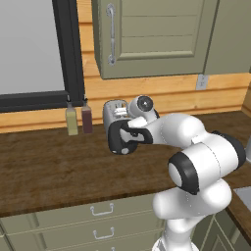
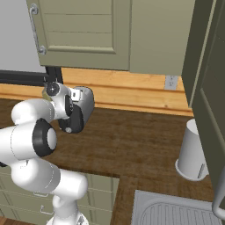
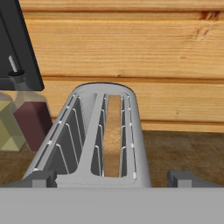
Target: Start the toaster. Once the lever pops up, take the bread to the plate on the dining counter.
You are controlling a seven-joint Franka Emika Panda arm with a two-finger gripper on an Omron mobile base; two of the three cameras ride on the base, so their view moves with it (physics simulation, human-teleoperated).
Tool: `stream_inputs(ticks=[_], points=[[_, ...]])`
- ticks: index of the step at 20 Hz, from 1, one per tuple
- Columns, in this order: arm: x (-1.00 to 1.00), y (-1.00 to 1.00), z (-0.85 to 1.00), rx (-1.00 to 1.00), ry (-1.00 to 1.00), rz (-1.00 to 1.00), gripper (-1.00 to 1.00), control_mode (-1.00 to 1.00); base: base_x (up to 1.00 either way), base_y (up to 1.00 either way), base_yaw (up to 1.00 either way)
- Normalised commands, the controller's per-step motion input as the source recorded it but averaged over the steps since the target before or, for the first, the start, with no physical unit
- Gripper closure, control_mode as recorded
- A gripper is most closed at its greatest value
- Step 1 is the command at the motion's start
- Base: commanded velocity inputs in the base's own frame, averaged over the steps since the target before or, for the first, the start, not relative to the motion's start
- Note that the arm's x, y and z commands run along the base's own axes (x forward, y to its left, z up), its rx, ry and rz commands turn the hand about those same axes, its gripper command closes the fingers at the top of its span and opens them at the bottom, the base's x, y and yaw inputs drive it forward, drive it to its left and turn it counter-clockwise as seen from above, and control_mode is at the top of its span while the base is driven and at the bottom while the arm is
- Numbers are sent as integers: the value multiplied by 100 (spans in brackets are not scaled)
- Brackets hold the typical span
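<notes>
**Toaster station, lever not yet pressed**

Wood-plank back wall above a dark wood-grain counter (image 1: 49,166) with pale green drawer fronts; green cupboards in the upper half of both base views.

Item 1: toaster (image 3: 94,135), silver, two-slot, at centre of the hand view and upper centre of the left base view, largely behind the arm there. The black end panel and lever could not be made out.

Item 2: bread (image 3: 113,135), thin tan slice, stood upright in the right-hand slot as framed, sunk within the wire guides.

Item 3: hand (image 3: 111,178), fingers spread wide and empty, tips at the bottom edge on either side of the toaster's near end, just above it.

Item 4: two slim bottles (image 1: 78,120), one yellowish, one dark red, just left of the toaster. A white canister (image 2: 193,154) stood at lower right of the right base view, well apart.

Step in hand, as judged: approach to start the toaster. The next move would call for lowering onto the lever at the end panel and pushing it down.

Writing: none readable; no brand or label visible on any item.
</notes>
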Motion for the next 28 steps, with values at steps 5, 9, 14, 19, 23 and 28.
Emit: stream_inputs(ticks=[5,9,14,19,23,28], points=[[0,0,0,0,0,0,-100,-100,0,0,0],[9,0,0,0,0,0,-100,-100,0,0,0],[21,0,0,0,2,0,-100,-100,0,0,0],[9,0,0,0,2,0,-100,-100,0,0,0],[6,0,-7,0,5,0,-100,-100,0,0,0],[2,0,-7,0,3,0,-100,-100,0,0,0]])
